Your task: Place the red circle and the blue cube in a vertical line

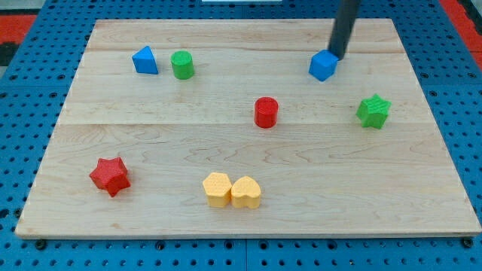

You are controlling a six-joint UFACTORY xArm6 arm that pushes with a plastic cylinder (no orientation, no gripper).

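The red circle (pixel 266 112) is a short red cylinder near the middle of the wooden board (pixel 151 143). The blue cube (pixel 322 65) sits up and to the view's right of it, near the board's top. My tip (pixel 337 56) is at the blue cube's upper right corner, touching or almost touching it. The rod rises from there out of the view's top.
A blue triangle block (pixel 145 60) and a green cylinder (pixel 182 65) stand at the top left. A green star (pixel 373 111) is at the right. A red star (pixel 110 175) is at the lower left. A yellow hexagon block and a yellow heart block (pixel 218 189) (pixel 246 192) touch near the bottom.
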